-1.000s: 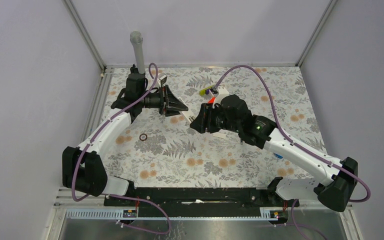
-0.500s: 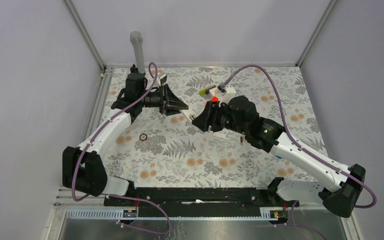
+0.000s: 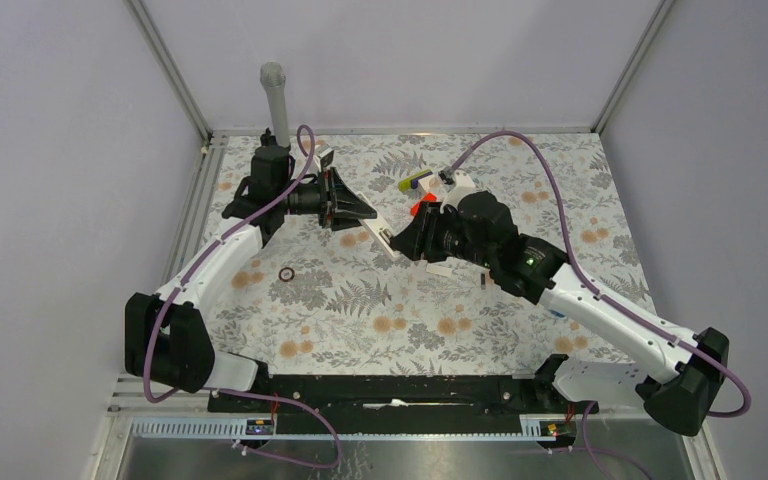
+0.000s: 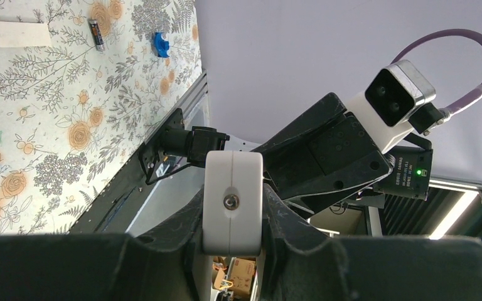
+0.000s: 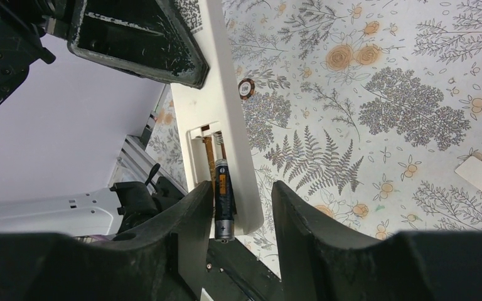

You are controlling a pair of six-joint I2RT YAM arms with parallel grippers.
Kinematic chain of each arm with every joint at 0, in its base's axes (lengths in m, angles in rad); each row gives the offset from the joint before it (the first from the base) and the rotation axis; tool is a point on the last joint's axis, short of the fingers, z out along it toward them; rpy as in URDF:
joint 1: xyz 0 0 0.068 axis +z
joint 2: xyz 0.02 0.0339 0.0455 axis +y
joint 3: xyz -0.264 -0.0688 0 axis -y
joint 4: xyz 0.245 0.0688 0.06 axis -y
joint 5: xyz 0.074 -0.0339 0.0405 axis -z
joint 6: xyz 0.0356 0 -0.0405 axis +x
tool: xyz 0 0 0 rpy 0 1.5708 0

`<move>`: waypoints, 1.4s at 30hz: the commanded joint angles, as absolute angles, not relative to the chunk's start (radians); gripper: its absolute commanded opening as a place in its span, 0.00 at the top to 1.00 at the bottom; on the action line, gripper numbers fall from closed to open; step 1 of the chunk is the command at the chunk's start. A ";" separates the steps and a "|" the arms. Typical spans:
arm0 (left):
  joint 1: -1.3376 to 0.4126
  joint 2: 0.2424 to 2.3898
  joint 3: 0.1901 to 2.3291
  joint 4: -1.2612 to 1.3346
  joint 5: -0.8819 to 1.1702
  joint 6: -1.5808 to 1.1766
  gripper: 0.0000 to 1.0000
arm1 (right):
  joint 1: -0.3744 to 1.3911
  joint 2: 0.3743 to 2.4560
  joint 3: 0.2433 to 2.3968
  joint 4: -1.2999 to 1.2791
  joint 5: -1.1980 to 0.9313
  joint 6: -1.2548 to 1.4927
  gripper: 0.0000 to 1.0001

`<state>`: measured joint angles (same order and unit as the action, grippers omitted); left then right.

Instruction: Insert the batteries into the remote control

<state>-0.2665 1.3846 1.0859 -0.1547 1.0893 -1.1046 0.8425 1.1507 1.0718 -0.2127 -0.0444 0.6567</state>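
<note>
L pincer clenched on slim white remote; R pincer released, straddling dark cylindrical battery at bay; floral mat open alongside.

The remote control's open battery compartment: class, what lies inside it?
One battery lies in the remote control bay, below the spring contacts. The bay's left part is hidden behind a finger of the right end effector.

small ring: "100"; bracket sticker: "2"; qr code on remote control.
</note>
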 commanded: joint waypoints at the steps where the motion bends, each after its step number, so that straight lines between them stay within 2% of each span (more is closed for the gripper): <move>1: -0.261 1.348 1.086 -0.091 1.111 -1.122 1.00 | 0.832 1.163 1.067 -0.183 -0.028 0.667 0.53; 16: -0.267 1.335 1.066 -0.051 1.108 -1.159 1.00 | 0.816 1.201 1.055 -0.123 -0.038 0.696 0.54; 24: -0.267 1.337 1.065 -0.046 1.101 -1.161 1.00 | 0.807 1.198 1.060 -0.114 -0.035 0.717 0.50; 31: -0.264 1.343 1.067 -0.046 1.089 -1.160 1.00 | 0.800 1.167 1.051 -0.101 -0.052 0.728 0.40; 36: -0.262 1.355 1.063 -0.062 1.072 -1.146 1.00 | 0.792 1.151 1.042 -0.091 -0.062 0.731 0.38; 42: -0.260 1.371 1.066 -0.062 1.060 -1.146 1.00 | 0.790 1.135 1.016 -0.048 -0.099 0.736 0.30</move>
<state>-0.2657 1.3808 1.0573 -0.1028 1.0691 -1.1522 0.7975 1.1713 1.0363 -0.1165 -0.0723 0.7269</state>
